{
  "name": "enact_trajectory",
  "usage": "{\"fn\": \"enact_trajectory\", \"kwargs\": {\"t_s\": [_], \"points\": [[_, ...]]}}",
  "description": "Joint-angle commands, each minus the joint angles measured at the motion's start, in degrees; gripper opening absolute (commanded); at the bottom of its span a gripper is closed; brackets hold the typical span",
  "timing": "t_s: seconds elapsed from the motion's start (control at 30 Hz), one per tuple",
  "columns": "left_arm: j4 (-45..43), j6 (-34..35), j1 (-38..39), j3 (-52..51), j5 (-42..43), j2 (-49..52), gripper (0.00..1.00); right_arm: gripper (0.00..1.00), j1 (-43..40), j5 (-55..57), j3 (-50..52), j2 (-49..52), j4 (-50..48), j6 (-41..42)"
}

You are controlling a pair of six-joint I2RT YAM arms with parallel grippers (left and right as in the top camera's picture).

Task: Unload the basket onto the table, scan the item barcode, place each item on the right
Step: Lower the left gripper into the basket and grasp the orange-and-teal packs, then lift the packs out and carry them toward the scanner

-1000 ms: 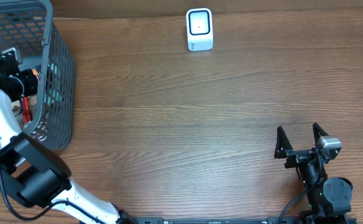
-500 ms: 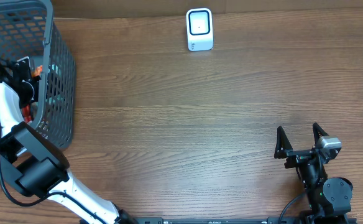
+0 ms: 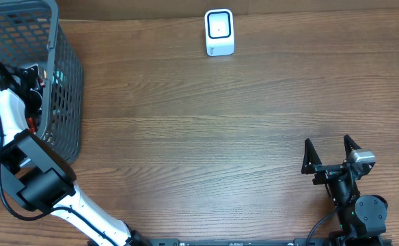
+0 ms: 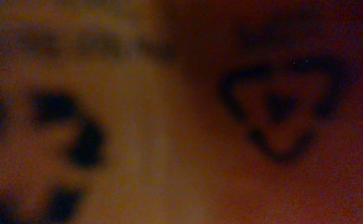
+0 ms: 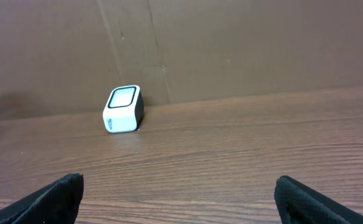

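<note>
My left gripper (image 3: 35, 80) is down inside the grey mesh basket (image 3: 68, 96) at the table's left edge. Its jaws are hidden among the basket's contents, so I cannot tell whether they are open or shut. The left wrist view is filled by a blurred orange-brown item surface (image 4: 169, 155) with dark printed marks, very close to the lens. No barcode is readable. The white scanner (image 3: 219, 32) with its dark-rimmed pale window stands at the far edge, also the scanner (image 5: 123, 109) in the right wrist view. My right gripper (image 3: 331, 156) rests open near the front right, nothing between its fingers.
The basket's tall mesh wall rises between my left gripper and the open wooden table (image 3: 206, 137). A brown cardboard backdrop (image 5: 231, 43) stands behind the scanner. The right arm's base (image 3: 360, 208) sits at the front right edge.
My left arm has sunk closer onto an item. The right arm has not moved.
</note>
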State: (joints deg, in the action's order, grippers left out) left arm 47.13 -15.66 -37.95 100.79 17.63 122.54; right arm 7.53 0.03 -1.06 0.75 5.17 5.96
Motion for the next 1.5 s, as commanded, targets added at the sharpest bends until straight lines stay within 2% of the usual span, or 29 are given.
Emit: {"fn": "enact_trajectory", "kwargs": {"t_s": [0.0,0.47,1.03,1.3,1.47], "points": [[0.1,-0.7,0.0,2.0,-0.7,0.0,0.55,1.0,-0.2,0.3,0.6,-0.2,-0.3,-0.2],[-0.8,3.3,0.0,6.1,-3.0,-13.4,0.54,1.0,-0.2,0.3,0.6,-0.2,-0.3,-0.2],[-1.4,17.3,1.5,6.2,-3.2,-37.9,0.53,1.0,-0.2,0.3,0.6,-0.2,-0.3,-0.2],[6.2,19.3,8.4,6.2,-5.1,-47.2,0.53,1.0,-0.2,0.3,0.6,-0.1,-0.3,-0.2],[14.1,20.8,15.6,6.2,-5.2,-49.9,0.48,1.0,-0.2,0.3,0.6,-0.2,-0.3,-0.2]]}}
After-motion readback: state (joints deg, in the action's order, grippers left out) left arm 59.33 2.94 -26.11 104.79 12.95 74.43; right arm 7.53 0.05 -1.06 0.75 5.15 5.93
